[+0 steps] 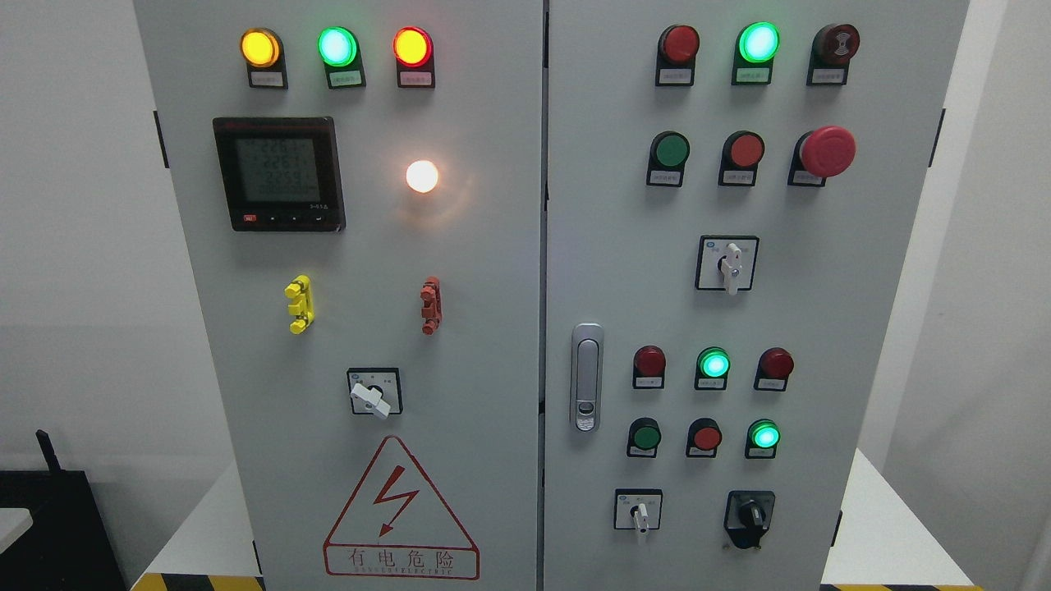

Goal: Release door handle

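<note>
No hands or fingers anywhere in the head view, so impossible to tell whether released, clenched or grasping; places below given across the panel instead, left to right.

Far left: plain wall, with a dark object (49, 525) low at the edge. Left door (361, 328): three lit lamps along the top, yellow (259, 48), green (337, 46), red (412, 46). Below those, a dark meter screen (278, 173) and a glowing white lamp (422, 176). Lower, a yellow clip (300, 304) and a red clip (430, 305), well apart. Under those, a white rotary switch (374, 394), then a red triangular warning sign (400, 513) with a lightning bolt.

Centre seam (543, 328) narrow, both doors shut and flush.

Right door (821, 328): door handle (586, 377) just right of the seam, upright, silver, lying flat in its recess, untouched, with bare panel above and below. Right of that, rows of red and green buttons and lamps, a red mushroom stop button (828, 151) near the upper right, a white selector switch (729, 264) mid-door, and two more switches at the bottom, white (639, 513) and black (749, 517).

White tabletop (887, 533) showing beside both lower cabinet corners; striped yellow-black tape (197, 582) along the bottom edge.
</note>
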`<action>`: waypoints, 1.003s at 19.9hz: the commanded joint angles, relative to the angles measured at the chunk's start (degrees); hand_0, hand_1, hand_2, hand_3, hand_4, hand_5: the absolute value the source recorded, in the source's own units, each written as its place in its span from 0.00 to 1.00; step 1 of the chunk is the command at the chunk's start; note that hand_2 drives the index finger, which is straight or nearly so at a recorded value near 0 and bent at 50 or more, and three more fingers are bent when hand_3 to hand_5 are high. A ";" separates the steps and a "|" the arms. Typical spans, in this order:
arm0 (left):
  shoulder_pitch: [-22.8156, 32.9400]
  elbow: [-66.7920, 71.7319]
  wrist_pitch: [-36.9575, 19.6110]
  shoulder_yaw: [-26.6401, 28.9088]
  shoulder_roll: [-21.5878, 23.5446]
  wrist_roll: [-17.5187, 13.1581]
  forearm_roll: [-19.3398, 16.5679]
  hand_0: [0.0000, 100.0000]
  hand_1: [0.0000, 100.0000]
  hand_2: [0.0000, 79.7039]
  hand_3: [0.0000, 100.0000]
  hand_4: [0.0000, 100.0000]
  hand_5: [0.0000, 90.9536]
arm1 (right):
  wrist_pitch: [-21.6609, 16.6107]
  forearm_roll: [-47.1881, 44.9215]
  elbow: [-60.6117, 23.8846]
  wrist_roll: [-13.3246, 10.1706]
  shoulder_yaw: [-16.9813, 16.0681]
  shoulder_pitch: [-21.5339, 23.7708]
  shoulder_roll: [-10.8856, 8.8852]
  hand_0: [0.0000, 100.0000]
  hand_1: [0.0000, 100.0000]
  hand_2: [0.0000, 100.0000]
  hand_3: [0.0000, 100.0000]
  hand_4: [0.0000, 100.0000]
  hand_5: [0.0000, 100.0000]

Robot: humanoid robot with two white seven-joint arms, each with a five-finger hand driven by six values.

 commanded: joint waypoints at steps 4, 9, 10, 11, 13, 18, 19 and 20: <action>0.00 -0.88 -0.02 -0.70 0.00 0.03 0.00 0.12 0.39 0.00 0.00 0.00 0.00 | -0.78 6.28 -0.18 -0.21 -0.11 -0.34 -0.17 0.45 0.18 0.00 0.41 0.26 0.19; 0.00 -0.88 -0.02 -0.70 0.00 0.03 0.00 0.12 0.39 0.00 0.00 0.00 0.00 | -5.16 22.27 -0.35 -1.69 -0.38 -0.60 0.09 0.40 0.33 0.00 0.57 0.47 0.47; 0.00 -0.88 -0.02 -0.70 0.00 0.03 0.00 0.12 0.39 0.00 0.00 0.00 0.00 | -5.79 25.43 -0.35 -3.18 -0.29 -0.86 0.00 0.37 0.38 0.00 0.59 0.49 0.50; 0.00 -0.88 -0.02 -0.70 0.00 0.03 0.00 0.12 0.39 0.00 0.00 0.00 0.00 | -5.79 29.03 -0.35 -5.20 -0.21 -1.30 0.00 0.36 0.39 0.00 0.61 0.50 0.51; 0.00 -0.88 -0.02 -0.70 0.00 0.03 0.00 0.12 0.39 0.00 0.00 0.00 0.00 | -5.70 39.90 0.00 -9.50 -0.12 -1.83 0.27 0.34 0.43 0.00 0.63 0.51 0.52; 0.00 -0.88 -0.02 -0.70 0.00 0.03 0.00 0.12 0.39 0.00 0.00 0.00 0.00 | -2.38 57.69 1.14 -12.86 0.32 -7.08 0.35 0.31 0.47 0.00 0.81 0.70 0.78; 0.00 -0.88 -0.02 -0.70 -0.09 0.03 0.00 0.12 0.39 0.00 0.00 0.00 0.00 | -0.28 60.24 2.10 -13.73 0.50 -9.28 0.44 0.29 0.47 0.00 0.91 0.78 0.85; 0.00 -0.88 -0.02 -0.70 0.00 0.03 0.00 0.12 0.39 0.00 0.00 0.00 0.00 | 1.49 61.31 3.33 -14.53 1.19 -11.82 0.44 0.29 0.47 0.00 0.96 0.82 0.89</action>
